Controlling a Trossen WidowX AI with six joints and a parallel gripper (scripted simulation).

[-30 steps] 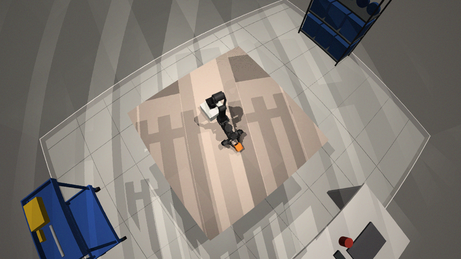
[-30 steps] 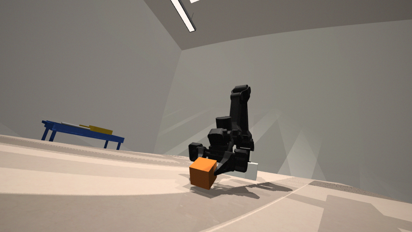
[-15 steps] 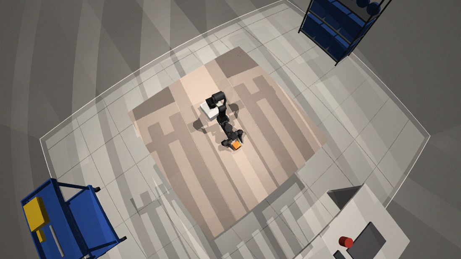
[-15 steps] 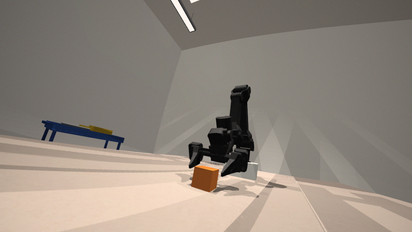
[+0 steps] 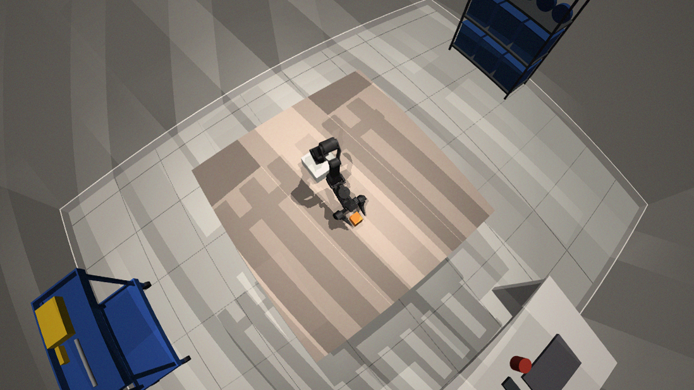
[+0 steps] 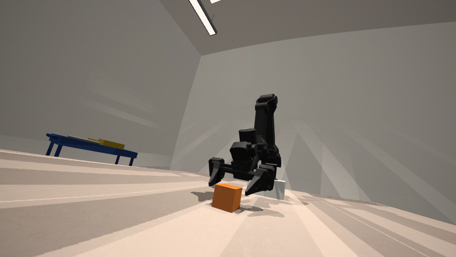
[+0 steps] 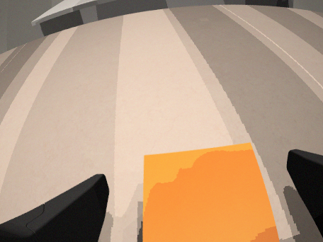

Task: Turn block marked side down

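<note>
Grey walls, ceiling striplight, blue cart, perhaps a desk.

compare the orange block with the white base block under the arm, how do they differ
The orange block is vivid orange; the white base block is pale. The orange block sits free on the table between the open gripper's fingers; the white one carries the arm. In the top view the orange block looks smaller. Both are boxy and rest on the table.
</note>
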